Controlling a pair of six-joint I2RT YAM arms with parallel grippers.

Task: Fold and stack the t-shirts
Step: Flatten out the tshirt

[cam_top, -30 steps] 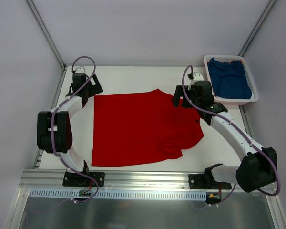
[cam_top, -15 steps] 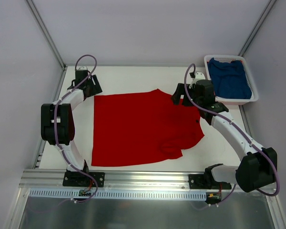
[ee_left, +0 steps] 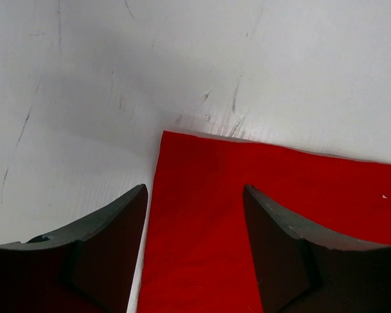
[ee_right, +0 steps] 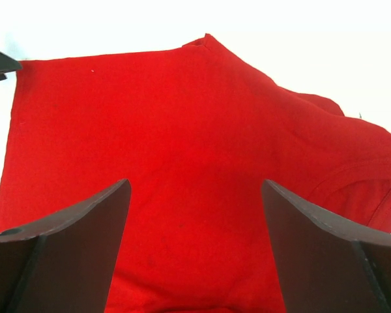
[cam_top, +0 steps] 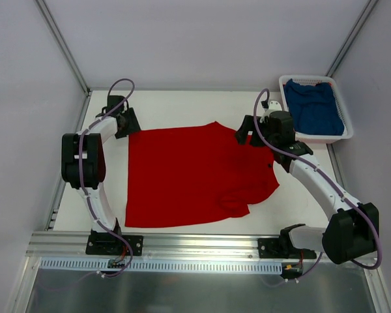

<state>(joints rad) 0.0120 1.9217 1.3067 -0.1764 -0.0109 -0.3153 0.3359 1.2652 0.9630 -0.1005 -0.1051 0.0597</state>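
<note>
Left gripper (ee_left: 195,189) straddles red t-shirt (cam_top: 195,173) corner | basket (cam_top: 322,139) holds blue t-shirt (cam_top: 316,107)

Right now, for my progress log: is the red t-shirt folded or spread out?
Spread out: the red t-shirt lies flat and wide across the white table, creased only toward its right side.

red t-shirt (ee_left: 313,182) cut off right, below
</note>
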